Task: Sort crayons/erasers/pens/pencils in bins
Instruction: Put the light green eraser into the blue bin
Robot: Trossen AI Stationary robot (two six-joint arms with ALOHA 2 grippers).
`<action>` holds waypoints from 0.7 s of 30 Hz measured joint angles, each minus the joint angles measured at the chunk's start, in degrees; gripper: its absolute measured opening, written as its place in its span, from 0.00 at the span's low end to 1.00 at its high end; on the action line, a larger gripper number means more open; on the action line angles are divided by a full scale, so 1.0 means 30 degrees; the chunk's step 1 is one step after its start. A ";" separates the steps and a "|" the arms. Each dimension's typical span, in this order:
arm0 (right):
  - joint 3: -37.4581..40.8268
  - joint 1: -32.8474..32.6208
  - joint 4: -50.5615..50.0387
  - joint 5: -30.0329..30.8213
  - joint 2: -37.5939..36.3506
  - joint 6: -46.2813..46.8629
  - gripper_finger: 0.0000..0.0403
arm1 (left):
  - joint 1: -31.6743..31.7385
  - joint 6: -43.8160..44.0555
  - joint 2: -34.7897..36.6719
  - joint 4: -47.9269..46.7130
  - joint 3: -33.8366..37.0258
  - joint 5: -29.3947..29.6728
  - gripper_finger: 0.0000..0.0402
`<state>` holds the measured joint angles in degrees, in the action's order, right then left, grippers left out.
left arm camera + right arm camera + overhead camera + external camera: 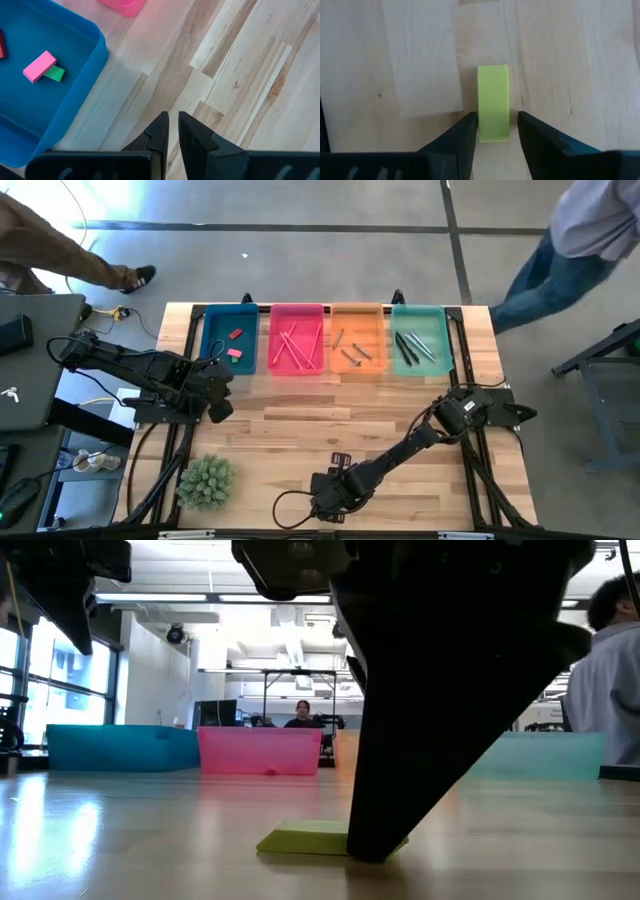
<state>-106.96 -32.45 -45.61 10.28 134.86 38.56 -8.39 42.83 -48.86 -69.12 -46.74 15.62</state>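
Note:
A yellow-green eraser [493,100] lies flat on the wooden table near its front edge; it also shows in the low view [300,838]. My right gripper [496,122] is down at the table [325,495], open, its fingers on either side of the eraser's near end. My left gripper [173,131] hovers beside the blue bin [228,340], empty, with its fingers together. The blue bin holds pink [39,66], green [54,74] and red [236,334] erasers. The pink bin [297,338] holds long pink-red sticks, the orange bin [357,340] short crayons, and the teal bin [420,338] long dark sticks. My right gripper comes from above, its fingers across the eraser's near end. One finger [469,127] stands right at the eraser's long side [480,120]; I cannot tell whether it touches. The other finger [527,130] is a little apart from it.
A green spiky ball [205,480] sits at the front left corner. The four bins stand in a row along the far edge. Bare wood [300,420] lies between the bins and my grippers. People stand beyond the far edge [570,250].

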 joint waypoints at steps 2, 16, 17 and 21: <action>0.0000 0.0022 0.0043 -0.0058 0.0053 -0.0035 0.32 | -0.0003 0.0000 0.0000 0.0000 0.0000 0.0000 0.08; -0.0007 0.0109 0.0358 -0.0284 0.0082 -0.0508 0.16 | 0.0004 0.0000 0.0000 0.0000 0.0000 -0.0308 0.08; -0.0007 0.0109 0.0358 -0.0284 0.0077 -0.0508 0.15 | -0.0003 0.0000 0.0000 0.0003 0.0000 -0.0466 0.08; -0.0007 0.0109 0.0357 -0.0293 0.0075 -0.0508 0.12 | 0.0001 -0.0004 0.0000 0.0000 0.0000 -0.1013 0.08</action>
<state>-106.98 -32.12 -44.54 9.41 135.09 37.04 -8.39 42.82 -48.86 -69.12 -46.74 12.58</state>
